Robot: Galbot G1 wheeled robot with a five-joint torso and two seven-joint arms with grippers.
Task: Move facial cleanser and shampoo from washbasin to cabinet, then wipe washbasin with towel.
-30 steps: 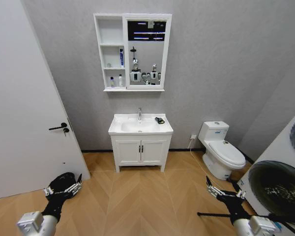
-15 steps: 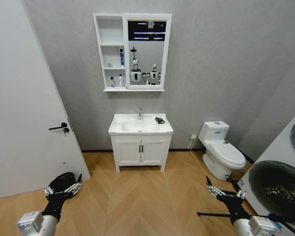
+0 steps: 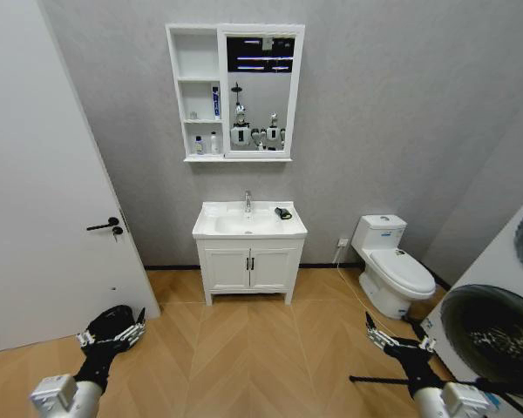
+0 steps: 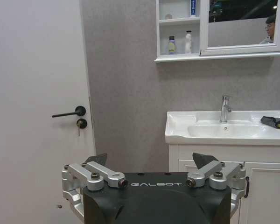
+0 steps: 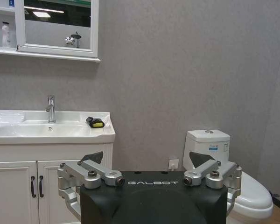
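Bottles (image 3: 213,101) stand in the white mirrored wall cabinet's (image 3: 197,91) narrow shelves. On the white ceramic washbasin (image 3: 248,223), the small black-and-yellow towel (image 3: 283,212) lies beside the chrome tap (image 3: 247,201). Left pincer (image 3: 112,333) and right pincer (image 3: 398,340) hang low, well apart, both spread open and empty.

A: Left gripper (image 4: 150,164): black housing, "GALBOT" in pale lettering across the top face. Silver metal linkage bars on each side, fixed with dark-headed screws. Finger tips are black, wedge-shaped.

B: Right gripper (image 5: 146,159): same build. Black body, same lettering, silver linkages, black wedge tips, round bolt heads at the pivots.

A: From the head camera, the left arm (image 3: 65,396) ends in a white rounded segment, then a black wrist section.

B: Right arm (image 3: 449,401) matches: white segment, black wrist, silver links at the gripper.
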